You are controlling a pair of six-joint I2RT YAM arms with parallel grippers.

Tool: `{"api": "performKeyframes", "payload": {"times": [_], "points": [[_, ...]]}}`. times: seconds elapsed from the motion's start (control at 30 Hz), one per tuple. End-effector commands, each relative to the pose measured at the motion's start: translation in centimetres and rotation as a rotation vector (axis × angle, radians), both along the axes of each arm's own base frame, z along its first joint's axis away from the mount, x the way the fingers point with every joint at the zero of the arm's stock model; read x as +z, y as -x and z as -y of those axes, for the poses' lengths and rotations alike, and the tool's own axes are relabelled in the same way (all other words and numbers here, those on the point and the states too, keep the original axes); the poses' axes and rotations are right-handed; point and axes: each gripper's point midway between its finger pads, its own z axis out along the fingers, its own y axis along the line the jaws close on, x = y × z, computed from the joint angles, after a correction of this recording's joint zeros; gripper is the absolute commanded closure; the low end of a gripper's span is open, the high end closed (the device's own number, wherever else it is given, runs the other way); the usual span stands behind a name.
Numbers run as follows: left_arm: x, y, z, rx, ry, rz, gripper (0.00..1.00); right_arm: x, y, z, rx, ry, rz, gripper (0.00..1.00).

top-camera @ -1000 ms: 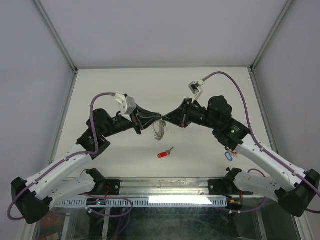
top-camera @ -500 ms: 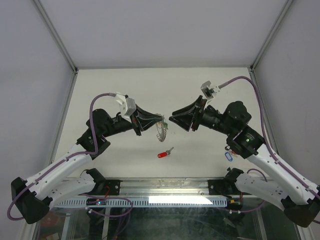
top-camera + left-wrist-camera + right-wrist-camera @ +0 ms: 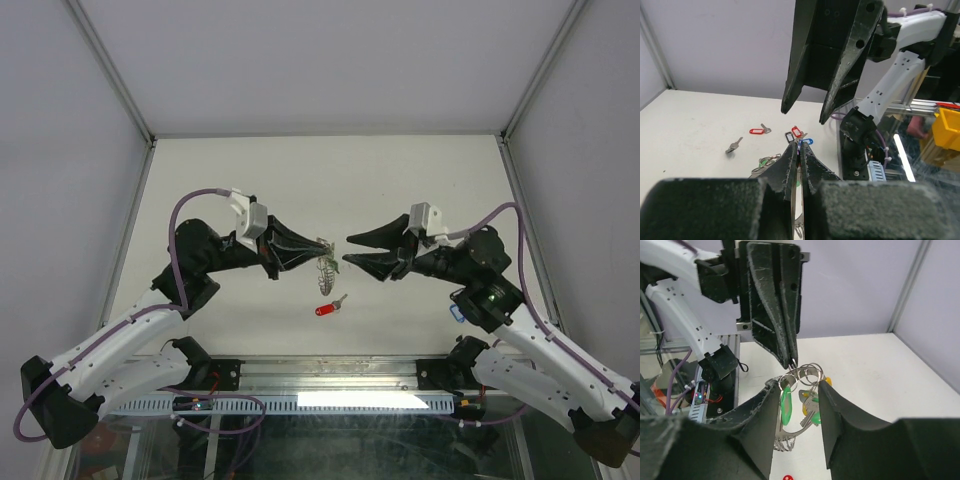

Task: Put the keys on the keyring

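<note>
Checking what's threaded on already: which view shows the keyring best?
The right wrist view: the keyring hangs from the left hand, facing the camera, green tag visible on it. The top external view shows it small; the left wrist view shows only parts of it, the rest hidden by the fingers.

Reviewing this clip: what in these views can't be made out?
- Top view: the large silvery wire keyring in the left pincer is too small to count the tagged silver keys on it.
- Top view: the small blue plastic tag is partly hidden by the right arm; its key is unseen.
- Right wrist view: a small red piece is cut off by the bottom edge.
</note>
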Motion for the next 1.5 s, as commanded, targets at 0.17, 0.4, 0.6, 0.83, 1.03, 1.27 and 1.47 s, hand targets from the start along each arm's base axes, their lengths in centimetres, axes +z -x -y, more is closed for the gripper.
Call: {"api": "performKeyframes", "payload": {"times": [0.17, 0.4, 0.6, 0.83, 1.03, 1.27, 1.47], "points": [[4.8, 3.2, -0.7, -0.136, 0.093, 0.137, 1.00, 3.0, 3.4, -0.8, 0.201, -0.080, 0.240, 0.63], [4.8, 3.5, -0.6, -0.164, 0.089, 0.143, 1.00, 2.9, 3.5, -1.3, 0.235, -0.067, 0.225, 0.63], [4.7, 3.7, -0.5, -0.179, 0.083, 0.142, 1.00, 3.1, 3.4, -1.5, 0.242, -0.078, 0.219, 0.63], [4.5, 3.8, -0.5, -0.183, 0.080, 0.138, 1.00, 3.4, 3.6, -1.7, 0.260, -0.097, 0.213, 0.63], [4.5, 3.8, -0.5, -0.183, 0.080, 0.139, 1.00, 2.4, 3.6, -2.3, 0.299, -0.072, 0.180, 0.66], [4.5, 3.7, -0.4, -0.186, 0.078, 0.138, 1.00, 1.8, 3.5, -2.7, 0.317, -0.060, 0.164, 0.69], [4.4, 3.7, -0.4, -0.186, 0.076, 0.134, 1.00, 1.8, 3.5, -3.0, 0.330, -0.058, 0.160, 0.72]]}}
